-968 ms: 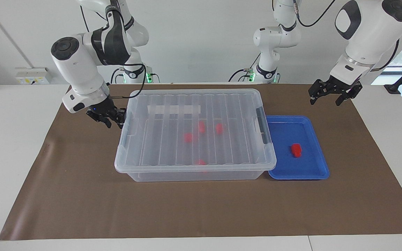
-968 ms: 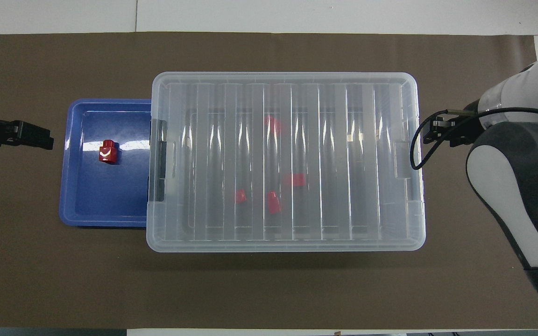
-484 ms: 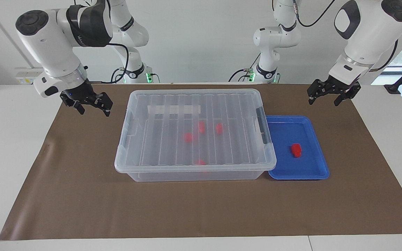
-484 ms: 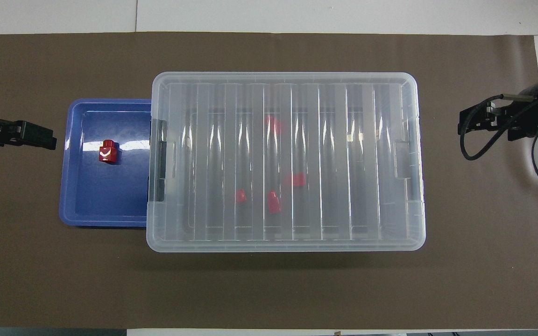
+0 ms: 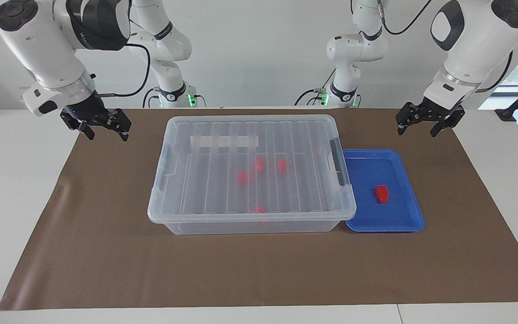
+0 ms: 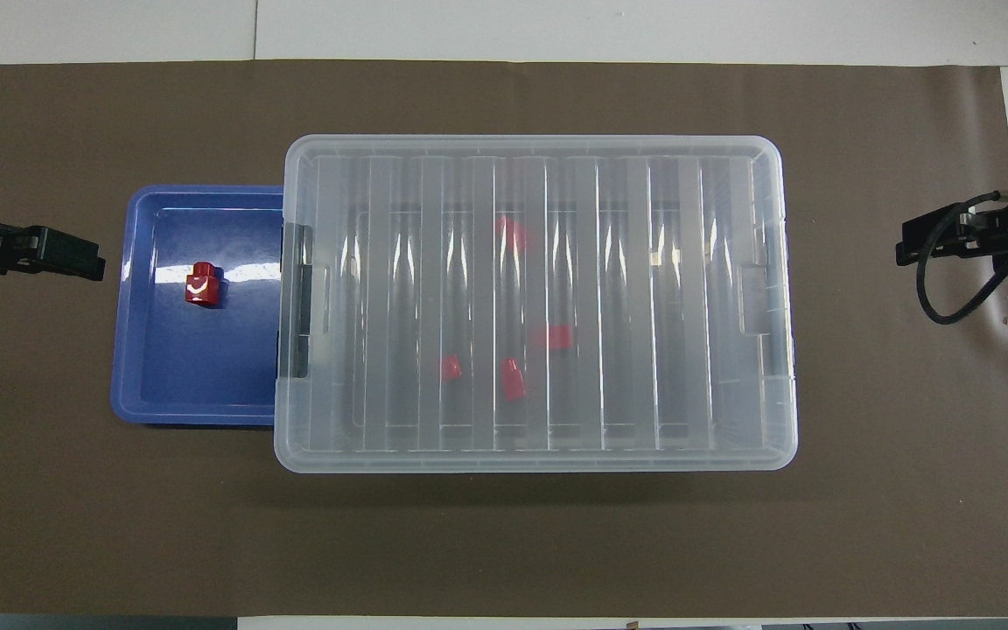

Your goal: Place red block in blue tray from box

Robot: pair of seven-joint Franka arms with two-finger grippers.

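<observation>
One red block (image 5: pixel 381 193) (image 6: pixel 203 284) lies in the blue tray (image 5: pixel 403 222) (image 6: pixel 150 394), which sits against the box at the left arm's end of the table. The box (image 5: pixel 250 171) (image 6: pixel 535 302) is a clear bin with its ribbed lid on; several more red blocks (image 5: pixel 242 177) (image 6: pixel 512 380) show blurred through the lid. My left gripper (image 5: pixel 425 125) (image 6: pixel 75 258) hangs open and empty over the mat beside the tray. My right gripper (image 5: pixel 105 129) (image 6: pixel 924 247) hangs open and empty over the mat's edge at the right arm's end, apart from the box.
A brown mat (image 5: pixel 250 265) (image 6: pixel 504 542) covers the table under everything. White table surface (image 5: pixel 16 180) borders the mat on all sides. A black latch (image 5: pixel 337 166) sits on the box's end next to the tray.
My right gripper has opened, let go of the box's end and risen away toward the mat's edge. The left arm has barely moved. Box, tray and blocks stayed put.
</observation>
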